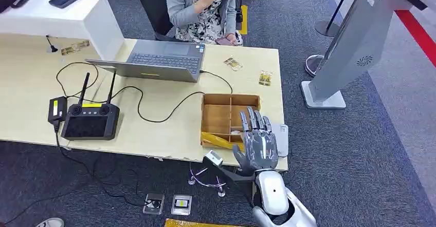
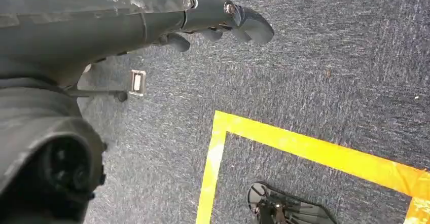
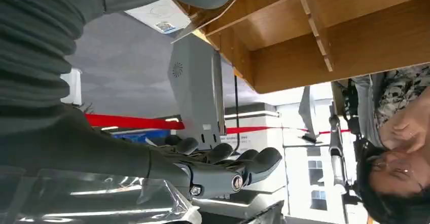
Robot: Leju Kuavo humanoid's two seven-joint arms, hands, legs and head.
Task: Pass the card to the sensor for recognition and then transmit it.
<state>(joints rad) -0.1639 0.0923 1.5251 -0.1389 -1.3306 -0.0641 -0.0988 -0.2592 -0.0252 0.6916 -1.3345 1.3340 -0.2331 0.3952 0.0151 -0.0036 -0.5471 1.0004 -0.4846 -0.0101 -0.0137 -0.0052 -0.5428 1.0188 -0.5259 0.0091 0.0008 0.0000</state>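
Observation:
My right hand [image 1: 257, 140] hovers at the table's front right corner with its fingers stretched out over the near edge of a wooden compartment box [image 1: 221, 99]. It holds nothing. A yellow card packet [image 1: 218, 140] lies in the box's front compartment, just left of the thumb. In the right wrist view the fingers [image 3: 228, 169] are apart, the box [image 3: 314, 36] is close ahead, and a clear plastic sleeve [image 3: 101, 198] lies beside the palm. A flat grey sensor pad [image 1: 282, 137] sits on the table right of the hand. My left hand [image 2: 223, 16] hangs empty over the carpet.
Two loose gold cards [image 1: 233, 63] [image 1: 265, 77] lie behind the box. A laptop [image 1: 159, 60], a black controller [image 1: 90, 120] and cables occupy the middle of the table. A person [image 1: 203, 6] sits across from me. A grey kiosk [image 1: 355, 42] stands to the right.

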